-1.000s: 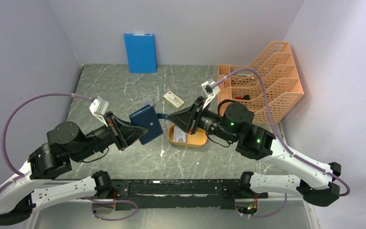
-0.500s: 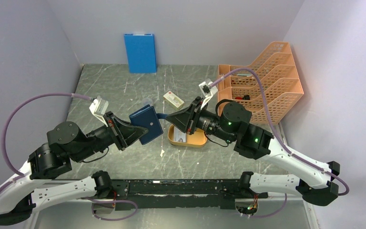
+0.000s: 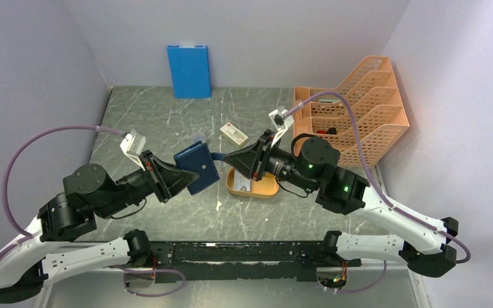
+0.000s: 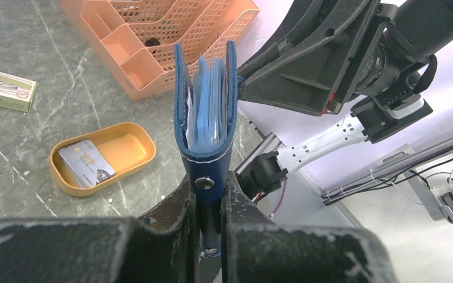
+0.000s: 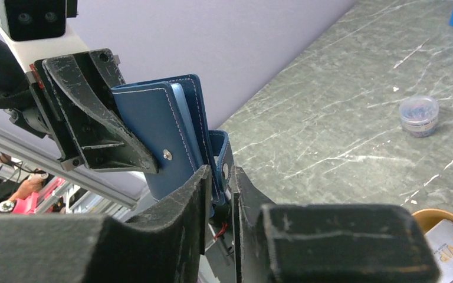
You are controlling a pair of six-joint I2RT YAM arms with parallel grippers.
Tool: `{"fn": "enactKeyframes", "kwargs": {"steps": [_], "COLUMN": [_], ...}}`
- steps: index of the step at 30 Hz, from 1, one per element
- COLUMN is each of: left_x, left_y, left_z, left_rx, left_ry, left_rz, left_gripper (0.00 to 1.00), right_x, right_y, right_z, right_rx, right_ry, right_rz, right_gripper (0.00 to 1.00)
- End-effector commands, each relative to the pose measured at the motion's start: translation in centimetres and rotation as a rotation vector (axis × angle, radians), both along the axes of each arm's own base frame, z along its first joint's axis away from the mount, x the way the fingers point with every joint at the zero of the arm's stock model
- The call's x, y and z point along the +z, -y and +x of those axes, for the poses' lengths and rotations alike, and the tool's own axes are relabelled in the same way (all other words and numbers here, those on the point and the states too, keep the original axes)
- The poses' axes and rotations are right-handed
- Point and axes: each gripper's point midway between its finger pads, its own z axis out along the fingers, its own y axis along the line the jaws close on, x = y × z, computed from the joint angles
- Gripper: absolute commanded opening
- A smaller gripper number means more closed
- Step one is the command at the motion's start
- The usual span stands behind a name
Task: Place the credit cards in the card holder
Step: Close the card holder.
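Card holder (image 3: 196,167) is held up off the table (image 3: 167,122) between both arms, slightly open, light-blue pockets showing. Left gripper (image 4: 210,187) is clamped on its bottom edge by the snap stud. Right gripper (image 5: 220,178) is part open at the snap tab (image 5: 222,159). One credit card (image 4: 86,163) lies in the orange oval tray (image 4: 135,144), near the right gripper.

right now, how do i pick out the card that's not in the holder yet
Find the orange mesh rack at the right; in front of it to the left sits a small orange oval tray. The card lies flat inside, pale grey, marked VIP, unlike the thicker cream box outside the tray.
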Motion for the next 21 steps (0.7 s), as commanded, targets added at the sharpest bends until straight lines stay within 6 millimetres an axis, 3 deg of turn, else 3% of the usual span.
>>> {"fn": "enactKeyframes", "kwargs": {"steps": [1, 11, 21], "left_x": [0.8, 0.8, 0.9], "left_y": [-0.3, -0.1, -0.3], "left_z": [0.1, 0.2, 1.6], "left_rx": [0.01, 0.009, 0.084], "left_ry": [0.029, 0.03, 0.012], "left_rz": [-0.02, -0.019, 0.049], "left_gripper": [0.05, 0.05, 0.05], "right_x": [0.9, 1.1, 2.4], "right_y": [0.4, 0.3, 0.6], "right_z": [-0.2, -0.4, -2.4], "right_rx": [0.002, 0.017, 0.138], "right_ry": [0.019, 0.03, 0.126], "right_rz": [0.026, 0.028, -0.035], "right_gripper": [0.23, 0.0, 0.0]}}
